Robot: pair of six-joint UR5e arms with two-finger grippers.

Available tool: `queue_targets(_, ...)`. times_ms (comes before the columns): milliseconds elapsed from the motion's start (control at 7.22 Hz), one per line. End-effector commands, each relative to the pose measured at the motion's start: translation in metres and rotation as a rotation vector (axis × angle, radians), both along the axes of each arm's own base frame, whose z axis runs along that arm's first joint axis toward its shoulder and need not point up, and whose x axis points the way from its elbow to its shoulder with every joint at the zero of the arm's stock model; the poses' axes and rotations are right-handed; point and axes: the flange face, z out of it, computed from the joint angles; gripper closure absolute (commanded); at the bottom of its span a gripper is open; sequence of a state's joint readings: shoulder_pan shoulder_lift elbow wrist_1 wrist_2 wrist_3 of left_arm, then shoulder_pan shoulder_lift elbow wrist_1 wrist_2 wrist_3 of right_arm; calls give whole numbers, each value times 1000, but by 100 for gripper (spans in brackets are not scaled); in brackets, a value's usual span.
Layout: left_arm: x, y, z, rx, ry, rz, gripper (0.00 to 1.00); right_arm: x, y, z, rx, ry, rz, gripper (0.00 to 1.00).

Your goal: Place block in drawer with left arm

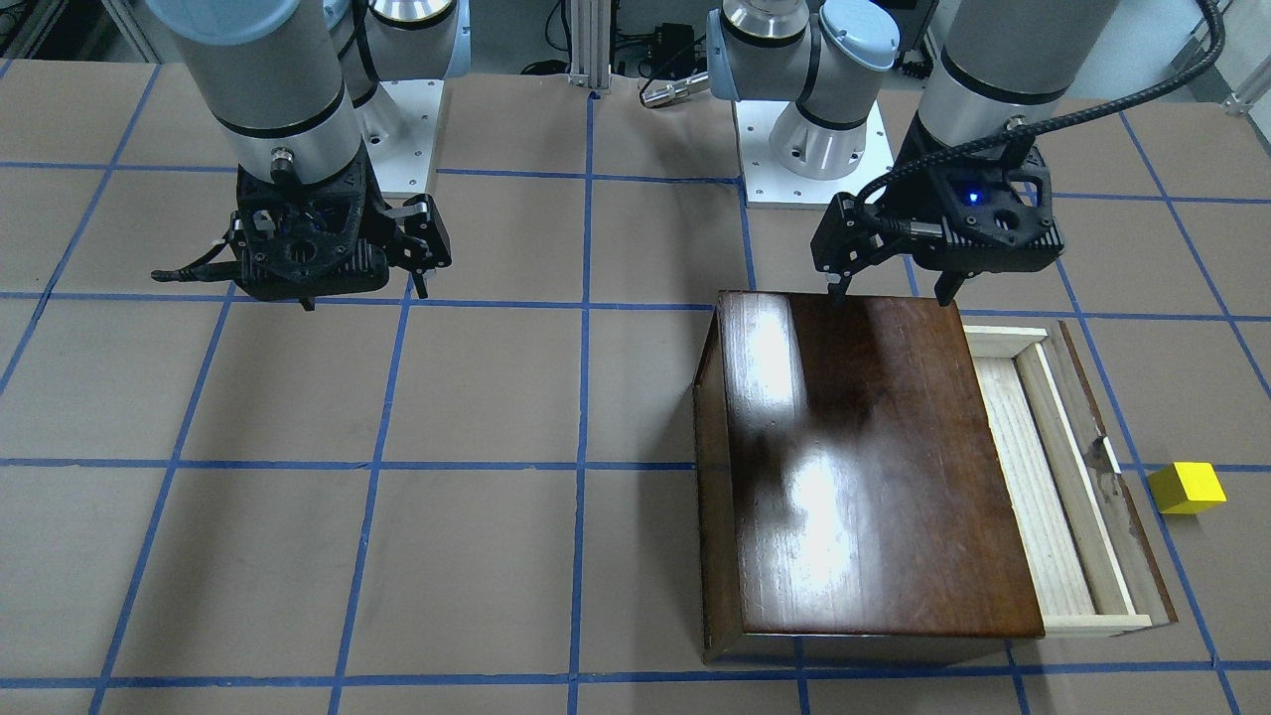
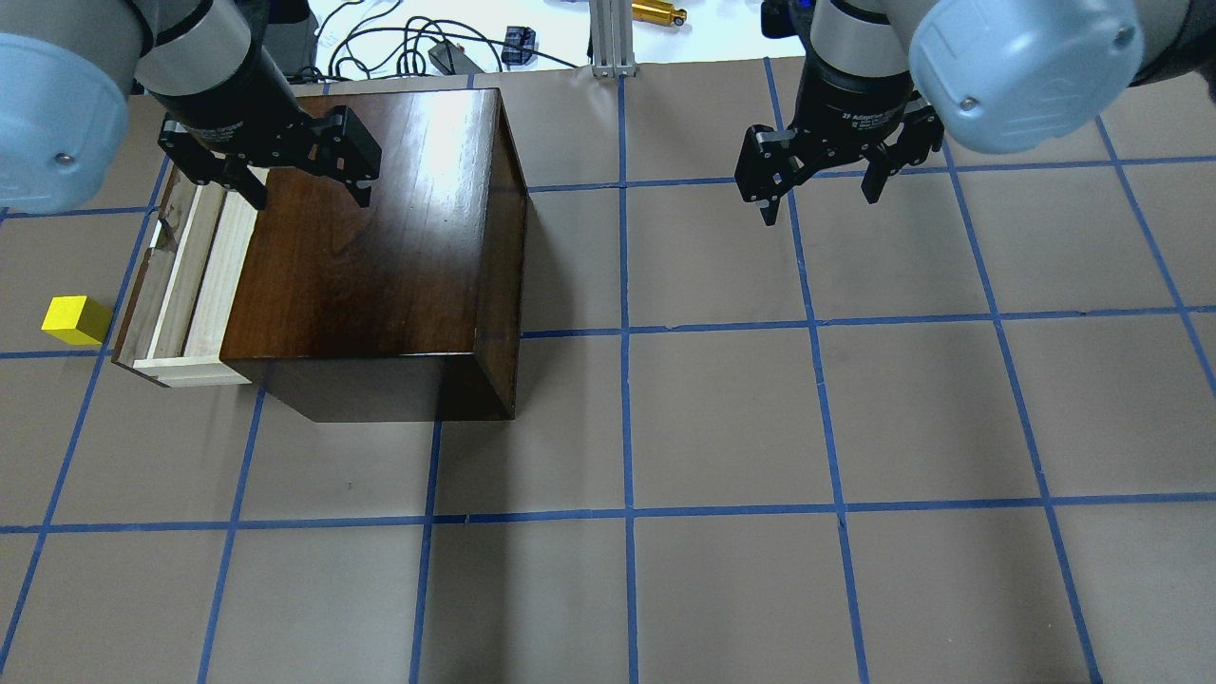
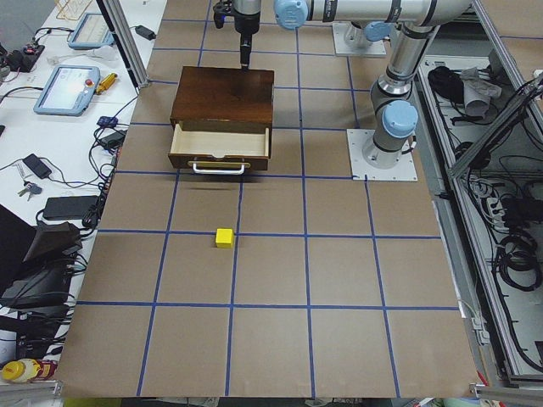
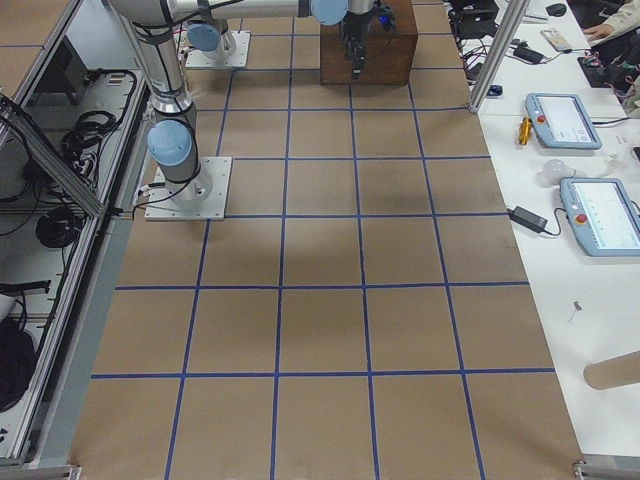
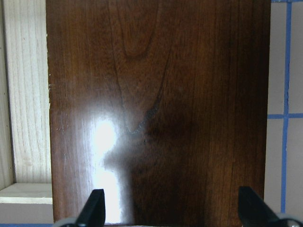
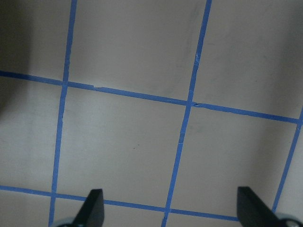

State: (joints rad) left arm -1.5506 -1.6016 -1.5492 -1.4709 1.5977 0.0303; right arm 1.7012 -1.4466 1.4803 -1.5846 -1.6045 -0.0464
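The yellow block [image 1: 1187,487] lies on the table beside the open drawer's dark front panel, apart from it; it also shows in the overhead view [image 2: 74,319] and the exterior left view [image 3: 224,238]. The drawer [image 1: 1033,477] [image 2: 204,275] [image 3: 221,140] is pulled out of the dark-brown box [image 1: 854,467] [image 2: 380,228] and is empty. My left gripper [image 1: 891,295] [image 2: 311,199] [image 5: 173,210], with the blue light, hovers open and empty over the box's top near its robot-side edge. My right gripper [image 1: 362,293] [image 2: 817,201] [image 6: 170,210] is open and empty above bare table.
The table [image 2: 722,427] is brown with blue tape grid lines. The two arm bases [image 1: 809,149] stand at the robot's edge. Cables and a brass-coloured tool [image 2: 658,13] lie beyond the table's far edge.
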Motion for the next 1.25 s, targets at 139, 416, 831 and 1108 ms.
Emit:
queue_targets(139,19,0,9,-7,-2,24,0,0,0,0,0,0,1,0)
queue_targets(416,79,3,16,21,-10,-12,0,0,0,0,0,-2,1,0)
queue_targets(831,207,24,20,92,-4,-111,0,0,0,0,0,0,1,0)
queue_targets(1108,307,39,-5,141,42,-210,0,0,0,0,0,0,1,0)
